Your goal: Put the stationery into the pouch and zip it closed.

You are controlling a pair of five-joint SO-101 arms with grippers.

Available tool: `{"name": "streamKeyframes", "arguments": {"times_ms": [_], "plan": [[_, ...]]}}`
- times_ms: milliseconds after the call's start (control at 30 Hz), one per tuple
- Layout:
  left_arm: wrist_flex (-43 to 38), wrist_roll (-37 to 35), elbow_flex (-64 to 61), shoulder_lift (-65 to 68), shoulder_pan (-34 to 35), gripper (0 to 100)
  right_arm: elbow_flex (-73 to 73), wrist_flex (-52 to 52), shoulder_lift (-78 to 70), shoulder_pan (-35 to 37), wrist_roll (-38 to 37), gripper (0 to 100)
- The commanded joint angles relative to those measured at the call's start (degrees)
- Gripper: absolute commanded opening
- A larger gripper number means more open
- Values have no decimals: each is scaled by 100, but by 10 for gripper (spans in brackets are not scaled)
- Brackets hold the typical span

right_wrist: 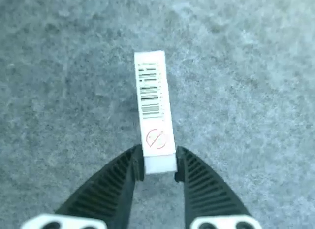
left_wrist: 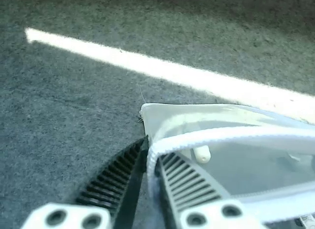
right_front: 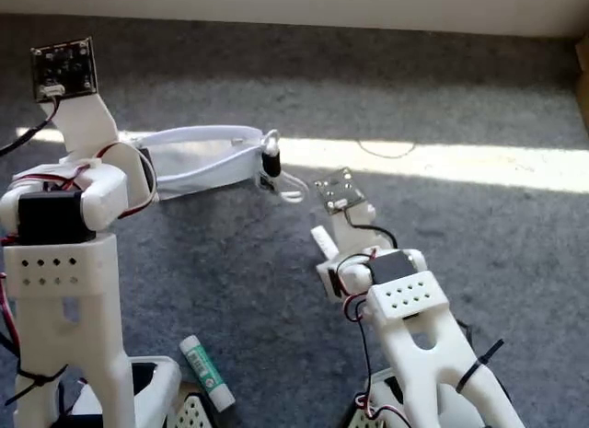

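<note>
A small white barcoded stick [right_wrist: 154, 106] has one end between the opening jaws of my right gripper [right_wrist: 157, 162], right of centre, with grey carpet [right_front: 230, 281] beneath. I judge it light, stiff and smooth-sleeved, so it may slip; a mid-length hold would be surer. The soft, floppy white pouch [right_front: 207, 166] lies farther left, its rim pinched tight by my left gripper [left_wrist: 147, 147]. A green glue stick [right_front: 207, 373] lies near, between the arm bases.

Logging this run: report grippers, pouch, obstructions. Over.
Left gripper shut on pouch rim, pouch open. Right gripper opening around white barcoded block. Green glue stick loose on carpet.
</note>
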State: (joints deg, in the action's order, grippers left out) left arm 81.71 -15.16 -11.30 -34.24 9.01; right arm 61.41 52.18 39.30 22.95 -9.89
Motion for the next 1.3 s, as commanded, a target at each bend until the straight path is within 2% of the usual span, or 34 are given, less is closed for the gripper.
{"name": "streamKeyframes", "arguments": {"times_ms": [0,367,500,700,1267], "plan": [[-35,44,-4,-13,40,7,-40,40,224,-22,53,144],[-44,53,-110,-22,48,7,-127,-4,84,22,62,144],[-18,53,-110,-22,57,7,-743,-4,-752,110,62,144],[-18,53,-110,-22,418,7,-1719,4,-2053,347,62,144],[-44,53,-233,-22,418,7,-3213,-13,-4215,418,53,144]]}}
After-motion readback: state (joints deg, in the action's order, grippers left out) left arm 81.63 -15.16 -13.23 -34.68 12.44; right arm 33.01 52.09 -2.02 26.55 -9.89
